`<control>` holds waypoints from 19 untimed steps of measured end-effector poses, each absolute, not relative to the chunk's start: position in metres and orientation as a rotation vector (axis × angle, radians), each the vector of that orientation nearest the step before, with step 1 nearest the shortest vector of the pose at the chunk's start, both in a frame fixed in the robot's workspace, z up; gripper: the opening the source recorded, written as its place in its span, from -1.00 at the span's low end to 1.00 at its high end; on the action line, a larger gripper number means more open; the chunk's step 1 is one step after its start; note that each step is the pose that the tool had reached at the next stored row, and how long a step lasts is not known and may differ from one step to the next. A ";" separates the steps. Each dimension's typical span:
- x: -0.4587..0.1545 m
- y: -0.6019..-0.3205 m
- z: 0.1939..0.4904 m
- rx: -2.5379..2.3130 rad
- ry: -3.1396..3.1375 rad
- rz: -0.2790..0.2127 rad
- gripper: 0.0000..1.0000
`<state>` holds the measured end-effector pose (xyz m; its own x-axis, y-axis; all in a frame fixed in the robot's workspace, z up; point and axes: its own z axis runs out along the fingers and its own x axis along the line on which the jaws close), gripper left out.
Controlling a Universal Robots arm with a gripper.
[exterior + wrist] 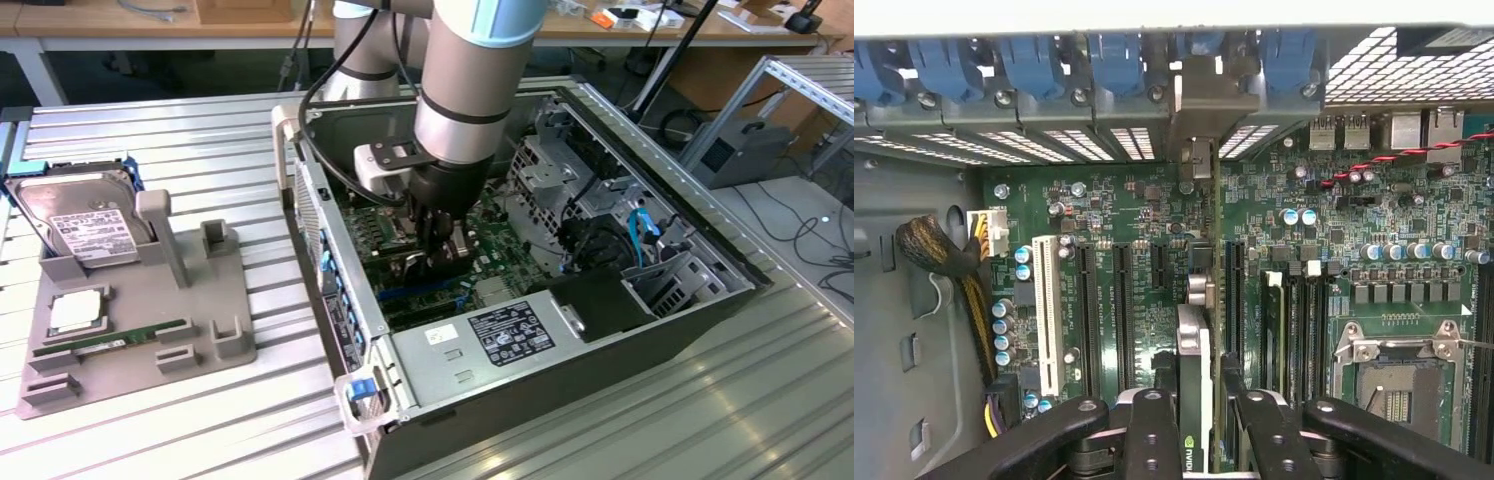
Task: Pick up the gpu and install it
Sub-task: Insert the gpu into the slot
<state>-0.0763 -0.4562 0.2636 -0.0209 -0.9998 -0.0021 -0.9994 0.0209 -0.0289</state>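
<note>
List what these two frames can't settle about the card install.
- Graphics card: wrist view sees it edge-on between the gripper fingers; its fan face is not visible.
- Whether the card's lower edge is seated in a motherboard slot: blocked by the card itself; in the exterior view the arm covers that spot.
- Label text on the hard drive in the grey holder: too small.

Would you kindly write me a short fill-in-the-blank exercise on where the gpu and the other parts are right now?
1. The gripper holds the gpu edge-on over the ____ inside the computer case.
2. The hard drive stands in the grey ____ beside the case.
3. On that holder, the memory stick lies ____.

Missing words: motherboard; holder; flat
</note>
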 end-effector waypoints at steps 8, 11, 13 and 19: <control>-0.076 -0.456 0.257 -2.181 2.229 -0.027 -0.45; -0.076 -0.456 0.257 -2.181 2.228 -0.026 -0.45; -0.076 -0.456 0.256 -2.181 2.228 -0.026 -0.45; -0.076 -0.456 0.256 -2.181 2.228 -0.027 -0.45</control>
<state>-0.0763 -0.4562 0.2561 -0.0215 -0.9998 -0.0049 -0.9994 0.0216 -0.0286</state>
